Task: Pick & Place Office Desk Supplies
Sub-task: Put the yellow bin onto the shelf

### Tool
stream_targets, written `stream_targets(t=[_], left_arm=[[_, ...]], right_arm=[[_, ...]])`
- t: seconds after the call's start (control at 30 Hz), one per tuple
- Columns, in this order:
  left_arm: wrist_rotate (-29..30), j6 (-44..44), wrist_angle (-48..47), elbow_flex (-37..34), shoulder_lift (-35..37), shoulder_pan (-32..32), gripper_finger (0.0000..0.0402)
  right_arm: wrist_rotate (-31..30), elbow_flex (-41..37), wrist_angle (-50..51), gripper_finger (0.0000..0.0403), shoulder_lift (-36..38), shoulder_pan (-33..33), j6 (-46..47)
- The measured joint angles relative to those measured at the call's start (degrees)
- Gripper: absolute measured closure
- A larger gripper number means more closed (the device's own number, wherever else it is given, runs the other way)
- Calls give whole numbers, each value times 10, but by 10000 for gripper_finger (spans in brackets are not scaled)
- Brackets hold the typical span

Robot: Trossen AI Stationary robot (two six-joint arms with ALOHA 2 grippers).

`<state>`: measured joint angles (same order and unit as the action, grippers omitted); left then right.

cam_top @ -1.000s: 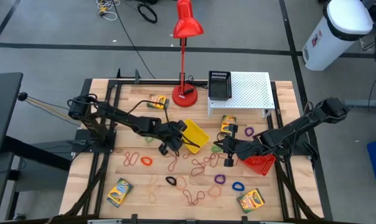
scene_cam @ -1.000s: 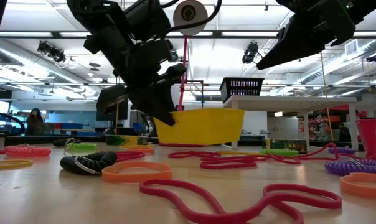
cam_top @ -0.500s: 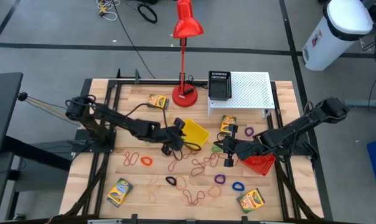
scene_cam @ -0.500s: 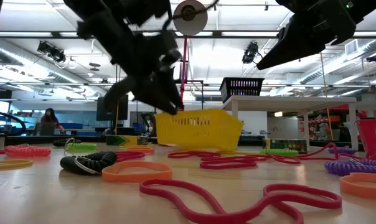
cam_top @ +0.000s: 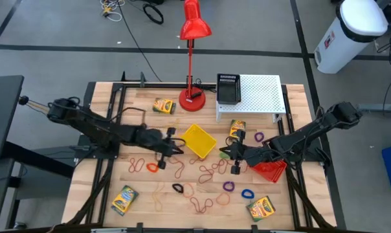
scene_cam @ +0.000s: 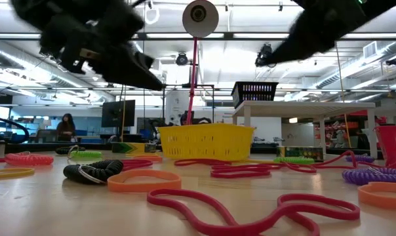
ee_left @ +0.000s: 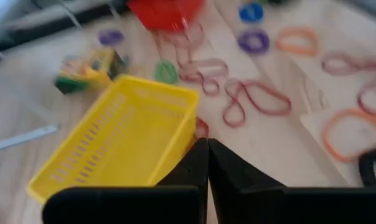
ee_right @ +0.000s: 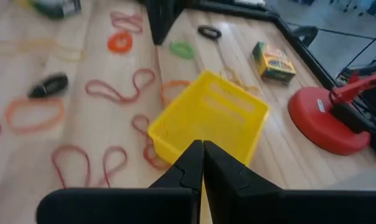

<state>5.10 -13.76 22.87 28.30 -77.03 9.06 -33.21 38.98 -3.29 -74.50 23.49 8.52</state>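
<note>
the yellow bin (cam_top: 199, 140) is seen standing upright and free near the middle of the table (cam_top: 292, 97), a little toward its far edge, so the step in hand is judged to be the filling of it. it would be done well if one loop were chosen at a time, approached from straight above, and carried over the rim before release, with the light mesh walls not nudged.

the left gripper (cam_top: 176, 148) is held just off the bin's left side, jaws closed on nothing. the right gripper (cam_top: 229, 153) hangs to the bin's right, jaws pressed together too, also empty; behind it, toward the right edge, the red bin (cam_top: 271, 170) is partly covered by that arm.

the black bin (cam_top: 228, 88) sits at the far edge. crayon boxes (cam_top: 125, 199) lie at the near left, near right, far left, and beside the yellow bin.

rubber-band loops (cam_top: 209, 169), red, tan, orange, purple, blue, black, are strewn along the near half, thin and limp, likely to snag together.
</note>
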Motion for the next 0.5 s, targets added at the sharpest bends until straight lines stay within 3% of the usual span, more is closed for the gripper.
stream_targets(t=[0.13, 0.27, 0.33, 0.5], left_arm=[[60, 72, 210, -102, 18, -1, 394], [115, 142, 274, -146, 18, -1, 393], [117, 144, 298, -165, 18, 0, 393], [130, 127, 432, -219, 18, -6, 396]], right_arm=[[14, 0, -185, 382, -38, -18, 47], [9, 1, -347, 382, -79, -42, 77], [21, 22, -290, 385, -83, -59, 51], [-4, 163, 112, 398, -103, -103, 48]])
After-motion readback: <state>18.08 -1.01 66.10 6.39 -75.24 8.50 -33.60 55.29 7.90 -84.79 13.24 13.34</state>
